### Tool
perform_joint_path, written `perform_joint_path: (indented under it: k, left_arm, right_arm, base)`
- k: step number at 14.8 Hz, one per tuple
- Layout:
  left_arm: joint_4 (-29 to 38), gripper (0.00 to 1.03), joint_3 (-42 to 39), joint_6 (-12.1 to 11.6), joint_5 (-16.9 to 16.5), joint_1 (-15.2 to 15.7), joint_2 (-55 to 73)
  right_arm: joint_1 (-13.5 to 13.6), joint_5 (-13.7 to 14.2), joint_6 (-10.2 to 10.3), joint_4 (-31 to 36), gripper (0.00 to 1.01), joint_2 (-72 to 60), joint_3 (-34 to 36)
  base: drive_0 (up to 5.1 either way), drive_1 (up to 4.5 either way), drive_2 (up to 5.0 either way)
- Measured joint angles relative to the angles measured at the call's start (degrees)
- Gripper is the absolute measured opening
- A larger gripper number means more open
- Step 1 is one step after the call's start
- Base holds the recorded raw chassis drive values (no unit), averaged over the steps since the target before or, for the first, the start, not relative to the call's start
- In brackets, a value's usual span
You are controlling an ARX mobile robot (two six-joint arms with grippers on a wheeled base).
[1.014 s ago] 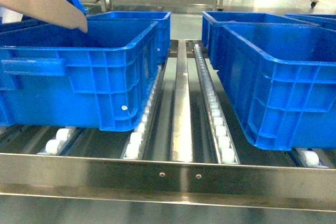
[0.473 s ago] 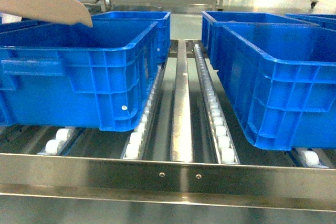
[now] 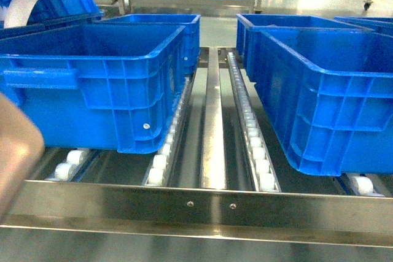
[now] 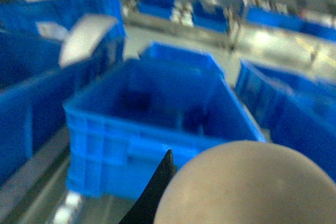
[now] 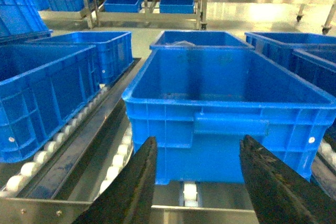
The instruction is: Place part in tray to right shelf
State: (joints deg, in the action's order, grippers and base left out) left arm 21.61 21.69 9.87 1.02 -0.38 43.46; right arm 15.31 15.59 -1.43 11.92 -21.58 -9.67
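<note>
Warehouse floor w/ more steel racks and blue bins filled the top of the head view; nearer, the right shelf (image 3: 202,204) ran across the bottom, front rail w/ screws, roller lanes behind. Left crate (image 3: 92,81) and right crate (image 3: 319,96) sat on the rollers, bare lane between.

Part (image 3: 15,151) showed only as a beige blur at lower-left edge of the head view, and as a big rounded cream surface (image 4: 247,187) at lower right of the left wrist view. Left gripper (image 4: 155,195): one dark finger visible beside the part; couldn't tell if it was clamped.

Right gripper (image 5: 197,182) was about half open, holding nothing, facing the right crate (image 5: 226,108).

Part was probably in the left gripper, couldn't confirm.

Judgement: glossy rigid plastic part likely light but slick and long, so apt to swing; best held at the handle, kept level.
</note>
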Motion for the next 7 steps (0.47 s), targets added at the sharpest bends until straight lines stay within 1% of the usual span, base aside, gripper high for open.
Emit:
perform_joint_path:
  k: [1,2,3,4,5,6,7]
  left_arm:
    - [1.62,0.12,-2.73,-3.69,-1.97,-0.02,-1.49]
    - [2.49,0.12,-4.39,-6.67,-0.98,0.28,-3.61]
    - [3.30,0.12,-7.39,-7.56,-1.05,0.48,-5.51]
    - [3.30,0.12,-9.03,-8.44,-1.09,0.31,-7.61]
    - [3.45,0.12,-10.54,-8.63,-1.20,0.33,-9.27]
    - [3.37,0.12,-11.87,-8.66,-1.25,0.31,-10.99]
    - [3.15,0.12,-12.87,-8.66,-1.25,0.33,-12.55]
  right_arm:
    - [-2.19,-2.29,0.37,-0.57,0.37,1.88,1.53]
    - [-3.96,-3.96,0.50,-0.87,0.24,3.15,2.45]
    - [-5.73,-5.62,0.57,-1.36,0.09,4.79,3.39]
    - [-7.23,-7.41,0.66,-1.95,0.02,6.21,4.20]
    - [-9.55,-10.49,0.72,-2.97,0.02,7.54,4.87]
    - [-14.73,-14.62,0.74,-3.34,0.02,8.70,5.68]
    - [-15.72,-14.64,0.83,-3.50,0.02,9.46,6.01]
  base:
    - [0.0,0.00,0.0]
    - [0.0,0.00,0.0]
    - [0.0,0.00,0.0]
    - [0.0,0.00,0.0]
    - [0.0,0.00,0.0]
    - [0.0,0.00,0.0]
    - [0.0,0.00,0.0]
